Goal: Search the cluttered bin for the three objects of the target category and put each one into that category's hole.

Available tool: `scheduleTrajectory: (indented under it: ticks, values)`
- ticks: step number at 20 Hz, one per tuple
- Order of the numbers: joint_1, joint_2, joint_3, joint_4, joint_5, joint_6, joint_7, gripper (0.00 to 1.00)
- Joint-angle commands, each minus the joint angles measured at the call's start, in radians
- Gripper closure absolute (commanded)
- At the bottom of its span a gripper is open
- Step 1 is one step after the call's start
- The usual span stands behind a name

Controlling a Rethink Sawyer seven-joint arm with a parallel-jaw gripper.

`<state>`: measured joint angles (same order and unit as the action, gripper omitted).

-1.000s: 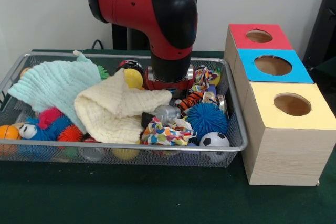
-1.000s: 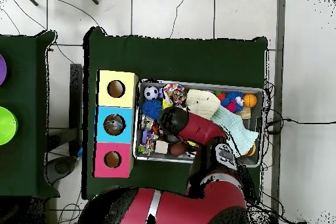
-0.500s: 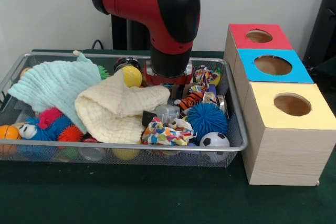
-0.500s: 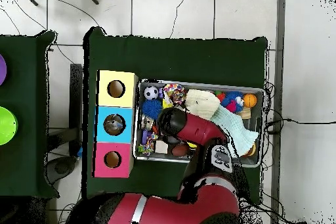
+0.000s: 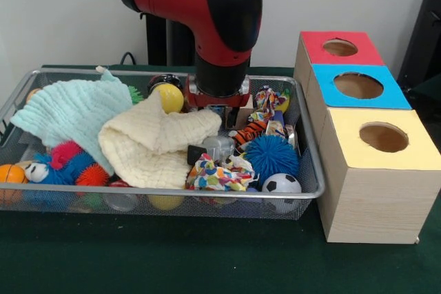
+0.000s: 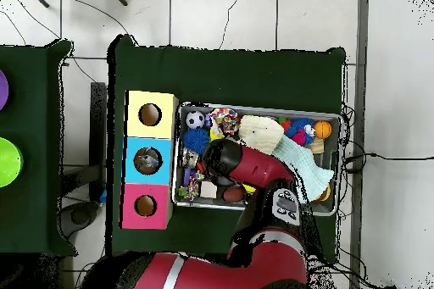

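Fingers (image 5: 222,116): mostly hidden under the red and black arm (image 5: 207,12); cannot tell whether spread or closed. They are down just behind the cream cloth's right end, at the middle of the wire bin (image 5: 311,170).

Just right of them: orange striped toy (image 5: 251,130), blue spiky ball (image 5: 270,156). Near edge: small soccer ball (image 5: 281,184), patterned fabric bundle (image 5: 217,173). Just left of the arm: yellow ball (image 5: 170,97).

Left half of the bin: mint cloth (image 5: 72,108); orange ball (image 5: 10,173) at the near left corner.

Right of the bin, on the green bench (image 5: 207,259): wooden box with red top hole (image 5: 340,47) far, blue top hole (image 5: 358,85) middle, yellow top hole (image 5: 383,137) near.
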<state>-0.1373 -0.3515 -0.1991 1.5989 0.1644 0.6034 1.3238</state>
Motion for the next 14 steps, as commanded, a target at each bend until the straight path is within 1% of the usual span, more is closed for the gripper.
scheduleTrajectory:
  ticks: [1,5,10,14]
  values:
    - [-0.039,0.039,0.013,0.091,-0.025,0.074,0.177,0.0]
    - [-0.024,0.023,0.001,0.086,-0.021,0.127,0.19,0.0]
    - [-0.031,0.032,0.01,0.089,-0.022,0.105,0.183,0.0]
    - [-0.016,0.04,-0.006,0.059,-0.029,0.128,0.189,0.0]
